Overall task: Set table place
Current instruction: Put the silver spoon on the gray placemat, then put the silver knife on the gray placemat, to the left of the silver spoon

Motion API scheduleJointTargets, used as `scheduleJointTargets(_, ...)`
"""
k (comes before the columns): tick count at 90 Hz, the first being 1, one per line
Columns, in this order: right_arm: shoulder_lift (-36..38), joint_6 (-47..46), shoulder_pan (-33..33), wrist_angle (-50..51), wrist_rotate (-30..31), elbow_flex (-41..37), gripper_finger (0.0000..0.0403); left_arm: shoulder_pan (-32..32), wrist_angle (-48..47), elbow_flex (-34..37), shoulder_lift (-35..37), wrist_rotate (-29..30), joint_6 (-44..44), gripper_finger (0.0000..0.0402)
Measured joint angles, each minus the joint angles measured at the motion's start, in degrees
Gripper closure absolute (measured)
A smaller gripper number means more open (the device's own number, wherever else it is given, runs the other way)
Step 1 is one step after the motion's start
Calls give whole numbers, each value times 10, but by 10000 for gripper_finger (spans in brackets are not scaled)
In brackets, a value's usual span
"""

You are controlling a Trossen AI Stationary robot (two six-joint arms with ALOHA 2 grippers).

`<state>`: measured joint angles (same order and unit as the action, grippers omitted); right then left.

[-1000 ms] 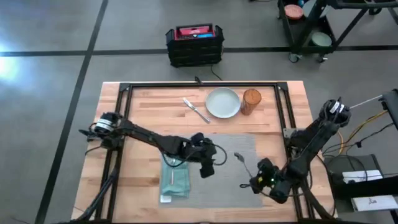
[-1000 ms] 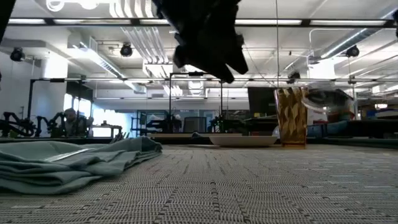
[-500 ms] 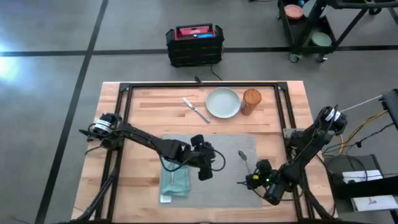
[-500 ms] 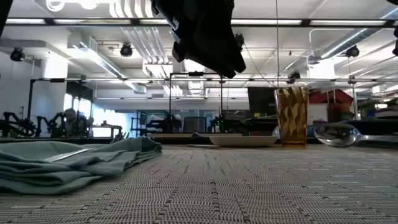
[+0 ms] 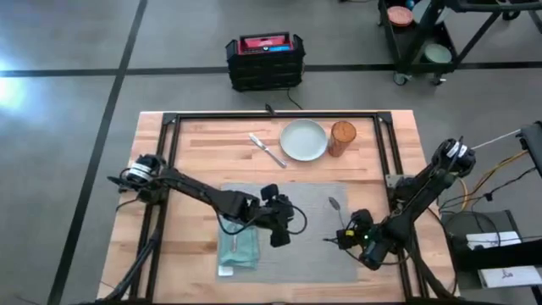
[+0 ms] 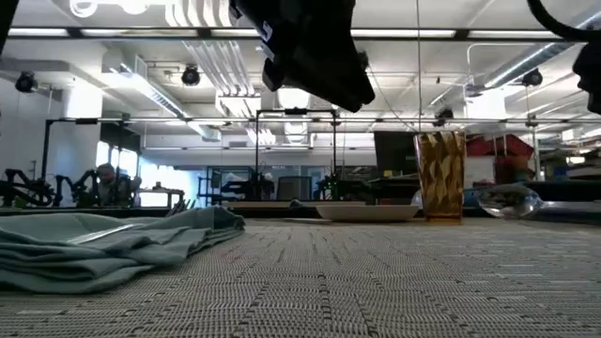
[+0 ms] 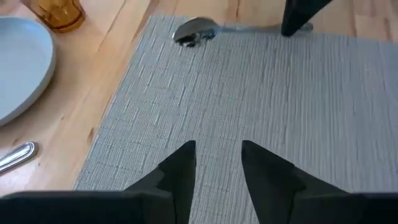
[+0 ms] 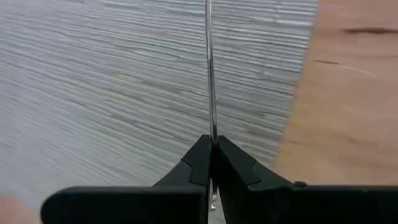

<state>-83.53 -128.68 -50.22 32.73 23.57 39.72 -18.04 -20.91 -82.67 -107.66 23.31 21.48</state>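
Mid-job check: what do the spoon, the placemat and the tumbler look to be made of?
Spoon: polished metal by its mirror-like bowl; the right tool grips its handle.
Placemat: grey woven fibre, perhaps vinyl, showing a ribbed weave.
Tumbler: amber, see-through, faceted; glass or plastic.

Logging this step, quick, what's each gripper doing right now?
Left gripper: open, empty, above the placemat.
Right gripper: shut on the spoon handle, at the placemat's right edge.

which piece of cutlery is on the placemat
The piece on the napkin; the spoon is held just above the placemat near its right edge with its handle pinched in the right gripper. The knife lies on bare wood left of the plate.
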Motion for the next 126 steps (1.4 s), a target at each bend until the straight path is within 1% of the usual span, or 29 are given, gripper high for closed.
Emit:
scheduleJointTargets(13,-6,-10,-7,-2,-1,0,398,0,5,0,0,0,0,280)
scheduleJointTargets(29,-27,-19,-6,-32,4,-1,381,0,9,0,0,1,0,285)
scheduleJointTargets(53,-48,-18,-6,-44,2,-1,359,0,19,0,0,2,0,287)
scheduleJointTargets(64,-53,-18,-6,-47,-6,0,345,0,19,0,0,2,0,287)
scheduleJointTargets(75,-54,-18,-6,-49,-17,0,323,0,20,0,0,2,0,287)
scheduleJointTargets(87,-46,-9,-6,-50,-29,0,295,0,21,0,0,2,0,287)
scheduleJointTargets(100,-27,23,-6,-46,-51,-1,273,0,20,0,0,2,0,287)
scheduleJointTargets(114,-2,53,-6,-45,-55,-2,262,-1,21,0,0,2,0,288)
scheduleJointTargets(126,5,64,-6,-44,-53,-2,263,-1,21,0,0,2,0,288)
